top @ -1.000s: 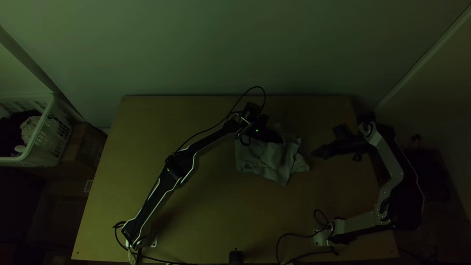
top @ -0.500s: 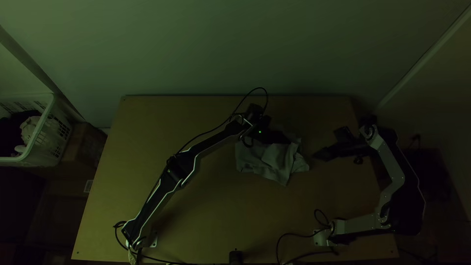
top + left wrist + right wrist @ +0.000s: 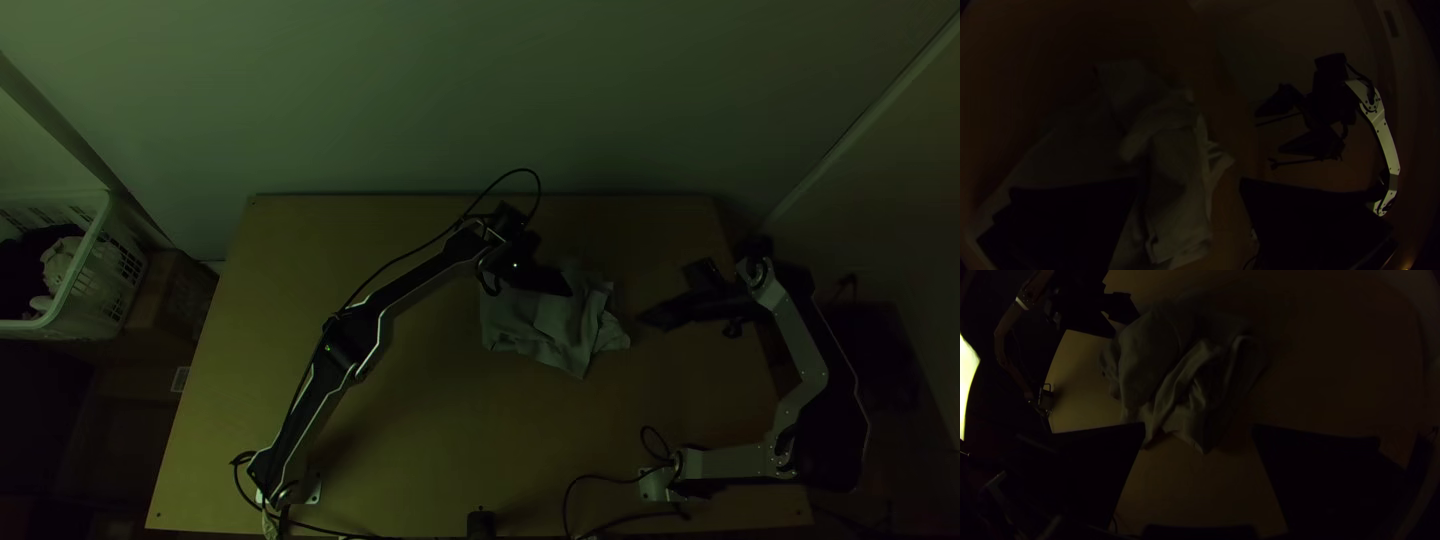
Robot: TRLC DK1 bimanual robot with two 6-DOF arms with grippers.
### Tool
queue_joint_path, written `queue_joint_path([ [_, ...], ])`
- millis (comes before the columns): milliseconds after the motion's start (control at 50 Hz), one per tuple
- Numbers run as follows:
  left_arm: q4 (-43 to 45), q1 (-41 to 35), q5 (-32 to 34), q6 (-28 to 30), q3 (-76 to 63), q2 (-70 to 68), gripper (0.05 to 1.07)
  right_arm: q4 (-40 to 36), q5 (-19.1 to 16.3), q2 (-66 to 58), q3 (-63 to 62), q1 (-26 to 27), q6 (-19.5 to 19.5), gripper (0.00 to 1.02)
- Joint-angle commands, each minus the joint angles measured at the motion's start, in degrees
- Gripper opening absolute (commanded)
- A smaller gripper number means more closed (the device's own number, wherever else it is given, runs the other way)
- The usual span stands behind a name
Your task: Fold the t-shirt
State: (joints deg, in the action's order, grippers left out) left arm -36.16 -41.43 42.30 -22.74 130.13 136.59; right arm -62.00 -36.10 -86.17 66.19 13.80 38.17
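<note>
T-shirt (image 3: 560, 330) bunched on the tabletop (image 3: 420, 430), right of centre, toward the far side. No clean edge I can pick out. Left gripper (image 3: 1189, 182) over its far part, fingers wide apart, nothing held. Right gripper (image 3: 1199, 429) just off its right side, also wide open and empty. Risks: closing on the heap likely pinches several layers and drags the lot; both going in on so small a bundle could make them clash.
</note>
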Motion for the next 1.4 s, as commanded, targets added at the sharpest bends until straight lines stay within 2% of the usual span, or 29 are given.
queue_joint_path([
  [0,-5.06,2.23,-0.38,6.04,0.57,-6.25,1.03,-0.32,-0.99,1.18,-2.03,0.17,1.29,0.98],
  [160,-15.61,3.55,-3.98,14.39,-2.68,-10.03,1.03,-0.32,-1.26,1.71,-1.86,-0.53,1.03,0.98],
  [340,-17.98,3.9,-11.89,21.6,-13.58,-16.89,1.01,-0.32,-1.26,2.15,-1.51,-3.61,0.15,0.94],
  [380,-17.1,3.9,-13.56,21.78,-16.31,-18.82,1.0,-0.32,-1.26,2.32,-1.24,-4.49,-0.29,0.89],
  [440,-15.87,4.16,-16.2,21.78,-20.09,-21.55,0.92,-0.32,-1.26,2.59,-0.98,-5.72,-0.64,0.82],
  [560,-12.0,5.31,-22.0,22.39,-28.79,-26.82,0.91,-0.32,-1.7,2.59,-0.72,-9.58,-1.08,0.62],
  [640,-9.72,7.06,-23.06,22.83,-34.32,-29.81,0.93,-0.14,-1.87,1.8,-0.36,-13.36,-1.61,0.55],
  [720,-8.57,9.17,-23.41,23.27,-38.46,-32.8,1.02,0.39,-1.87,0.21,0.69,-17.14,-2.14,0.46],
  [820,-7.52,11.99,-23.41,23.88,-43.2,-37.1,1.02,3.37,-1.87,-1.63,2.62,-21.45,-4.16,0.3],
  [920,-6.38,13.66,-23.76,24.85,-47.24,-41.23,1.02,5.13,-1.87,-4.27,4.73,-24.96,-5.83,0.24],
  [1040,-6.03,15.24,-25.08,25.64,-50.58,-45.36,1.02,9.79,-1.78,-7.17,5.53,-29.54,-7.5,0.03],
  [1220,-4.36,17.79,-25.08,25.91,-56.74,-49.58,1.02,11.99,-1.78,-12.88,8.6,-33.4,-9.52,0.02],
  [1380,-2.33,18.4,-27.45,26.35,-61.92,-52.48,1.02,15.5,-1.7,-15.69,9.39,-37.09,-9.78,0.02],
])
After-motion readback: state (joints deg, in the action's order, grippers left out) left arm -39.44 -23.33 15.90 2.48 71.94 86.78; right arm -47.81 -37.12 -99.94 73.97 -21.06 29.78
